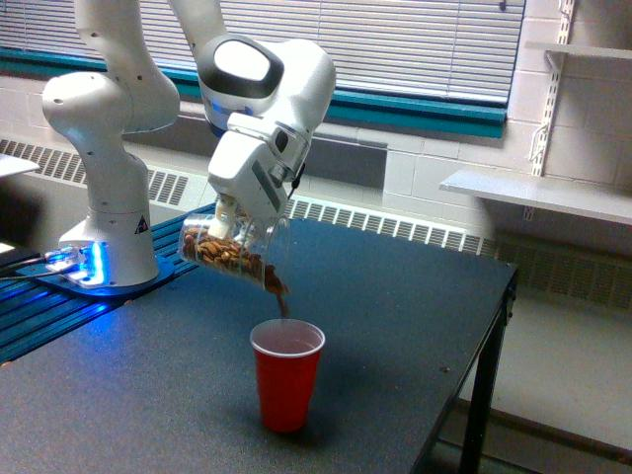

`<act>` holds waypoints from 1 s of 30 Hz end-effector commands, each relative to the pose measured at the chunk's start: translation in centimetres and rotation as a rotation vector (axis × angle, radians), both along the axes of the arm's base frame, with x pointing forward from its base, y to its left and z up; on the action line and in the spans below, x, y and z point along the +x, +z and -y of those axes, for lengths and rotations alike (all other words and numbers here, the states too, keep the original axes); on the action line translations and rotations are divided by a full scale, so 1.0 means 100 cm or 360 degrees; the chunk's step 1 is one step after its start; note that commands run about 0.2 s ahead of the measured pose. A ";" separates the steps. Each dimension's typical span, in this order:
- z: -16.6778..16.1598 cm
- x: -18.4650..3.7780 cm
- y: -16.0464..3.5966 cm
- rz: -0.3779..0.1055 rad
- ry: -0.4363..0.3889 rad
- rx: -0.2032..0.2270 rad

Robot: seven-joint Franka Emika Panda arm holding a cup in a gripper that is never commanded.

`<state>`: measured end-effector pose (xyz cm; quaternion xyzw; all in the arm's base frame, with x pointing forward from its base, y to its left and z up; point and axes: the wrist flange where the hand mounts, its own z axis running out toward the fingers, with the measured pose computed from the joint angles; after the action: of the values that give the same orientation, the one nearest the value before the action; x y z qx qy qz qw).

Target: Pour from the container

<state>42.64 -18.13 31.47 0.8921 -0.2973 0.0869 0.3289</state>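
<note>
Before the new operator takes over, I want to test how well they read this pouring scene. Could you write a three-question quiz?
1. True or false: the clear container is upright.
2. Where does the stream of brown pieces point? A) the red cup B) the bare table C) the floor
3. Fill in: the container's mouth sits ____ the red cup's rim.

Key: 1. False, it is tilted in the gripper. 2. A. 3. above
</note>
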 end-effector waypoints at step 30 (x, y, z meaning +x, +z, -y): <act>-0.015 0.011 0.015 -0.0120 0.0020 -0.0184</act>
<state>43.10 -17.23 32.33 0.8786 -0.2833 0.0699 0.3780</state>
